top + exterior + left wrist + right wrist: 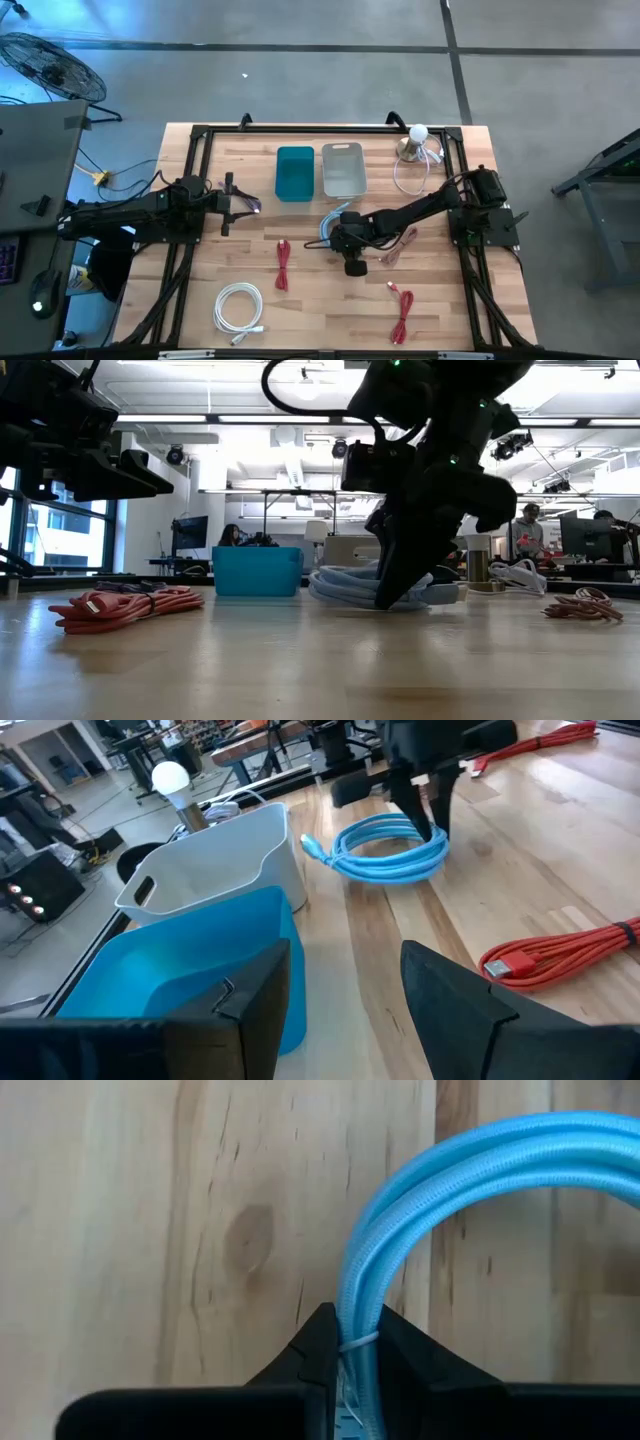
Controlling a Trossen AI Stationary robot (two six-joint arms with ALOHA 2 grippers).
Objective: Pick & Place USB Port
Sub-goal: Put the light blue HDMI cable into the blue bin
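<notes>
Coiled light-blue USB cable [392, 848] lies on the wooden table [310, 300], just near of the teal bin [295, 172] and white bin [343, 168]. Right gripper [358, 1342] reaches down with its fingers pinching the coil's strands. Left gripper [345, 995] hovers at the table's left, fingers spread. Red cables [282, 264], seemingly bundled, lie nearer.

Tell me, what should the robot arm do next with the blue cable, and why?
Probably lift it straight up a little. The right gripper is already shut on the blue cable, which lies on the table near the white bin and the teal bin. Raising it first should clear the bin walls before carrying it over. The left gripper waits open by the teal bin.
</notes>
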